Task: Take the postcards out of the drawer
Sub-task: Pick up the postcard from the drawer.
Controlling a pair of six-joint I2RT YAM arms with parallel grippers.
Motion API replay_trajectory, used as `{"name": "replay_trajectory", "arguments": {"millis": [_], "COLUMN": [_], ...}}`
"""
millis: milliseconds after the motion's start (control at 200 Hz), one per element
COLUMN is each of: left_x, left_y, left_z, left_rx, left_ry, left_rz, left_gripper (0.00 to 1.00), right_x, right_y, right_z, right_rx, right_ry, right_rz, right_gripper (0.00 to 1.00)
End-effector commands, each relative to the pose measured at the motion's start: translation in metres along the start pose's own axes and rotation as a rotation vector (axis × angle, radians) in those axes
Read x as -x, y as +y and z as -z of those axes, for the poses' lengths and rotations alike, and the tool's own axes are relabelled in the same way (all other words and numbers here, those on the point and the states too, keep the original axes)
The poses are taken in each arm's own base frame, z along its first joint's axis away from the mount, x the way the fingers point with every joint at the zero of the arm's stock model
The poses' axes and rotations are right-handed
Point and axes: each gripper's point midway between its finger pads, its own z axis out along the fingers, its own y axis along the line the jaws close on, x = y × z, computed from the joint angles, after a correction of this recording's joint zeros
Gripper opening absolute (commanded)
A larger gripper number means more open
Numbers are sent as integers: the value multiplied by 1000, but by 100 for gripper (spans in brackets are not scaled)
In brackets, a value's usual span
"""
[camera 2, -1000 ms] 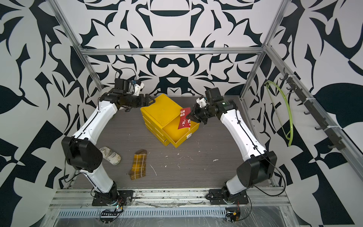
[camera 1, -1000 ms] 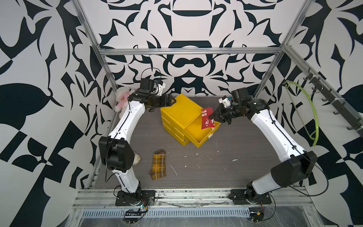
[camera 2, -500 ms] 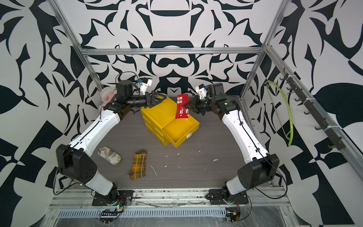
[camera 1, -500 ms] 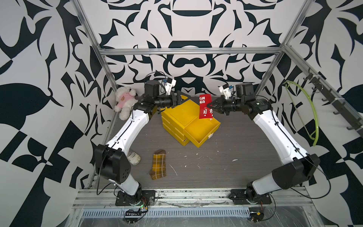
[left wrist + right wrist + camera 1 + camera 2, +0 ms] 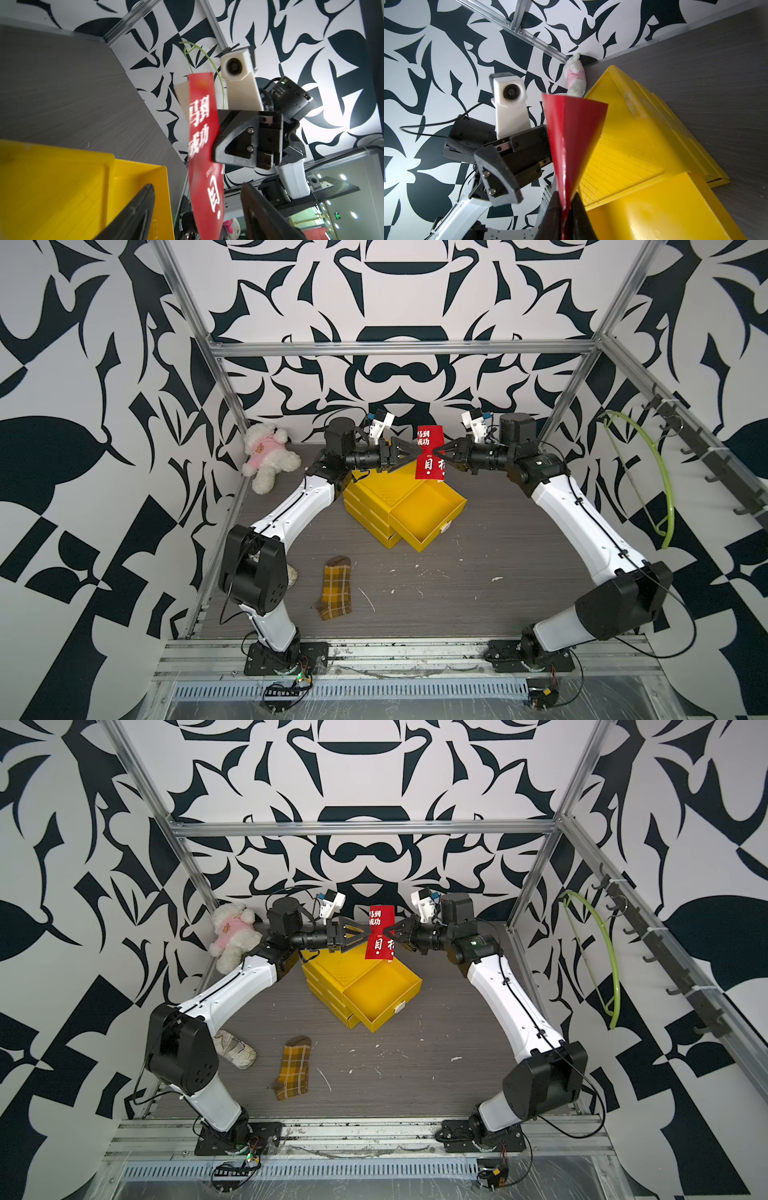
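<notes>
Top views, both: the two arms rise from bases at the lower edge of the frame, bend inward and meet at upper centre, forearms roughly level and pointing at each other. The right gripper [image 5: 437, 452] is clamped on the right-hand edge of the postcards [image 5: 429, 466], which hang upright in the air, the red face with white characters toward the camera. The left gripper [image 5: 418, 452] faces it from the opposite side with its jaws parted. In the left wrist view they straddle the cards' free edge, with a gap on either side. That view also shows a cream card [image 5: 181, 93] behind the red one. In the right wrist view red sheets fan out from the pinching fingertips [image 5: 580, 212].

Below the postcards sits a yellow cabinet [image 5: 370, 497] of stacked drawers. One drawer [image 5: 432, 537] is pulled out toward the lower right of the frame, with a white handle tab [image 5: 446, 526] on its front and its yellow floor fully in view. The postcards are above the cabinet, clear of the drawer.

The table [image 5: 498, 593] is grey wood-grain, flecked with white scraps. A yellow-brown plaid sock [image 5: 336, 593] lies left of lower centre, a pale shoe [image 5: 235, 1050] lies beside the left arm, and a white plush toy [image 5: 268, 456] in pink sits at the table's upper left corner. Black-and-white patterned walls [image 5: 395, 302] and an aluminium frame [image 5: 395, 349] enclose the cell. A green hoop [image 5: 668, 489] hangs on the right wall.
</notes>
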Motion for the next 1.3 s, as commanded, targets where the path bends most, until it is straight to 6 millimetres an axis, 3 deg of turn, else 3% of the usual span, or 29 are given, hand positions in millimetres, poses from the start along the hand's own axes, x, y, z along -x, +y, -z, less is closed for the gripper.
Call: {"name": "replay_trajectory", "arguments": {"millis": [0,270,575,825,935,1030,1060,1235,1295], "left_x": [-2,-11,-14,-14,-14,-12,-11,7,13], "left_y": [-14,0,-3,-2,-3,-6,-7,-22,-27], "left_z": [-2,-9,-13,-13,-13,-11,-9,7,15], "left_rx": [-59,-47,-57,-50,-50,-47,-50,-117,-141], "left_ry": [19,47,64,58,60,67,70,76,81], "left_rz": [-36,8,12,16,15,-6,-12,-29,-33], "left_gripper": [63,47,0,0,0,0,0,0,0], "right_x": [6,7,6,6,5,5,5,10,11], "right_y": [16,17,11,9,10,16,19,32,33], "right_z": [3,2,-1,-3,-3,-1,0,14,19], "right_rx": [58,74,67,74,84,105,117,226,261], "right_ry": [-20,-28,-27,-29,-26,-28,-30,-50,-58], "right_rz": [42,38,31,31,40,70,83,191,209], "right_gripper": [13,13,13,14,34,43,51,71,74]}}
